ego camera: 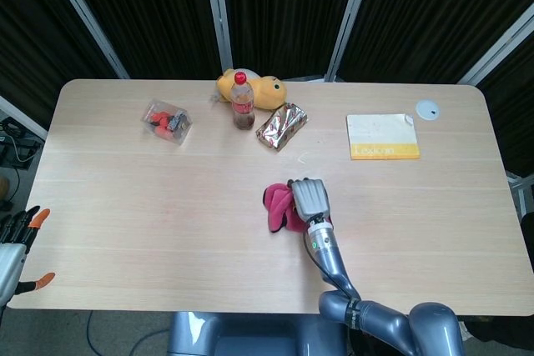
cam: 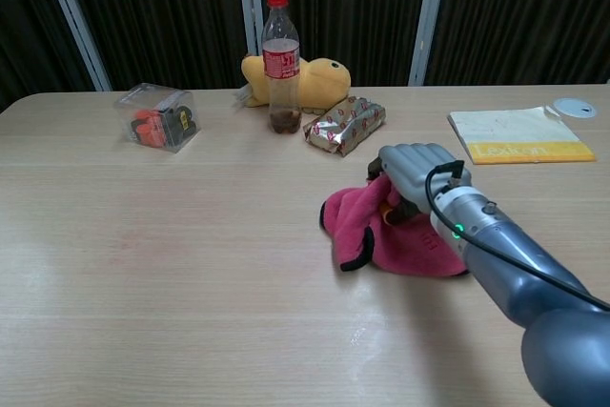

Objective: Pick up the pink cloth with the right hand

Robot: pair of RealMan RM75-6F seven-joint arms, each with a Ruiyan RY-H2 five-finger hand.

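Observation:
The pink cloth [ego camera: 277, 207] [cam: 360, 232], bunched with a dark edge, sits near the middle of the table. My right hand [ego camera: 308, 198] [cam: 413, 173] grips it from above with the fingers curled into the folds; the cloth hangs from the hand and its lower part seems to touch the tabletop. My left hand [ego camera: 17, 243] shows only at the lower left edge of the head view, off the table, fingers spread and holding nothing.
At the back stand a cola bottle [cam: 277, 61], a yellow plush toy [cam: 319, 78] and a foil snack packet [cam: 345, 124]. A clear box of small items [cam: 155, 116] lies back left. A yellow-edged notepad [cam: 520, 135] and a small white disc [cam: 575, 107] lie back right.

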